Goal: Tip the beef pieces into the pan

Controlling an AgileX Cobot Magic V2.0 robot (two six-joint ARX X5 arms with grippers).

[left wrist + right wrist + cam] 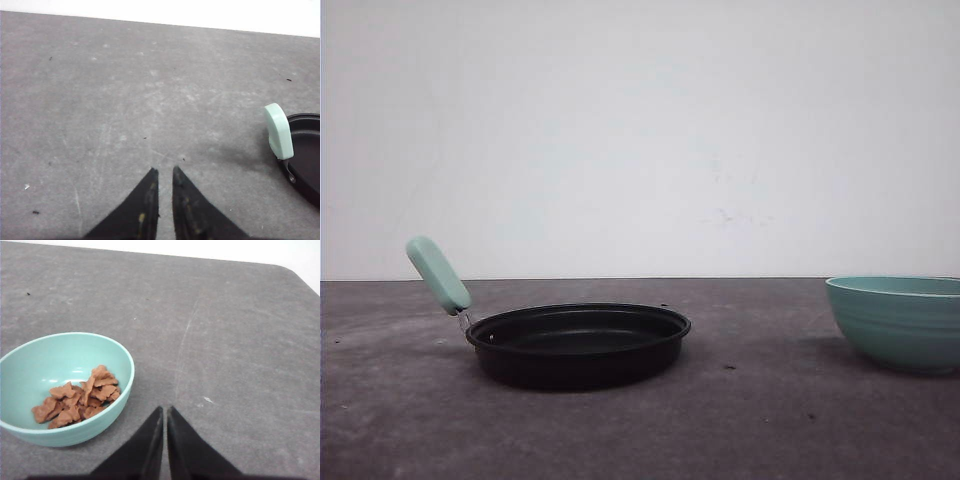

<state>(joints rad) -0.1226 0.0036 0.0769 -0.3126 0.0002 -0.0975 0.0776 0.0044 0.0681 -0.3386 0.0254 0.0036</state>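
Leftward pan (578,345) handle (tilted up), beef pieces (77,397) bowled, both claws nearly closed, empty.

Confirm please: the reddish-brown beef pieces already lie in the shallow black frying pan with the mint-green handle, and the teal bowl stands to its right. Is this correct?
Not quite. The reddish-brown beef pieces lie in the teal bowl, as the right wrist view shows. The shallow black frying pan with the mint-green handle shows no pieces in the front view. The bowl does stand to its right.
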